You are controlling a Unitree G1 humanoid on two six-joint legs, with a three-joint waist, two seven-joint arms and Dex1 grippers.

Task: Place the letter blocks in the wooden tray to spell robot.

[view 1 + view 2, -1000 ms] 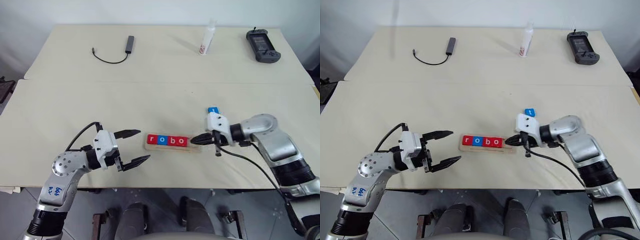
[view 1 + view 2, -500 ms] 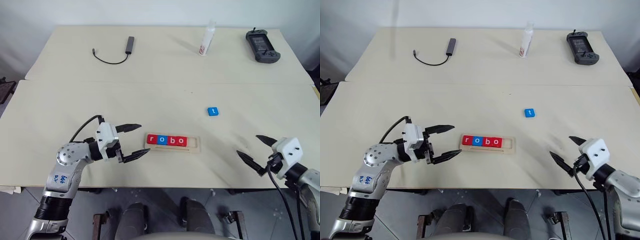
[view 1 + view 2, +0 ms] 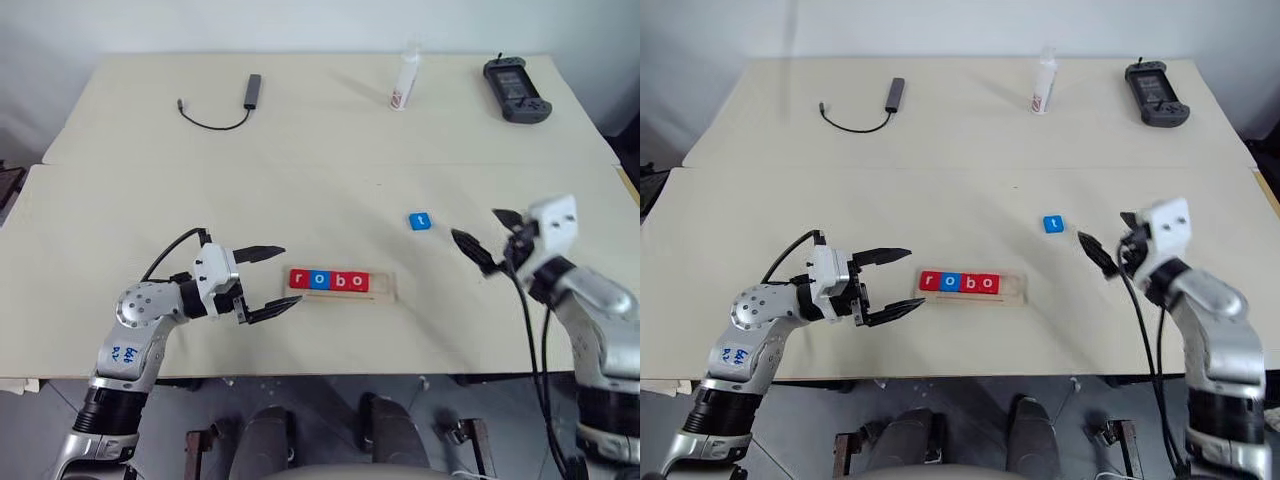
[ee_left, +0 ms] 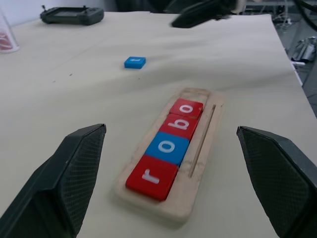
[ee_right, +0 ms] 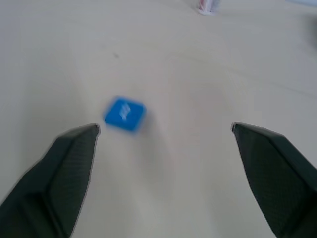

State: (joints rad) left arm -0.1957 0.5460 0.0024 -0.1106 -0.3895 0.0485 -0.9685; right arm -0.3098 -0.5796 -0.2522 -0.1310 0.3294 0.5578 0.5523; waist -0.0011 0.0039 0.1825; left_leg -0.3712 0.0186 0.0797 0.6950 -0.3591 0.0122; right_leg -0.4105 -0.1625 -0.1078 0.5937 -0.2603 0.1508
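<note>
Tray blocks point(image 3: 329, 281) read "robo" — loose blue block point(image 3: 420, 221), "t".

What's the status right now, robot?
Left gripper open beside pale wooden tray, right gripper open facing blue t block. Tray spells r-o-b-o, last slot empty. Nothing in the way.

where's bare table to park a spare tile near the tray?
Free: the wide cream strip between the pale wooden tray and the far row of black cable, white bottle and black controller. Crowded: left of the tray, at the open left gripper; right, around the blue t tile and open right gripper.
</note>
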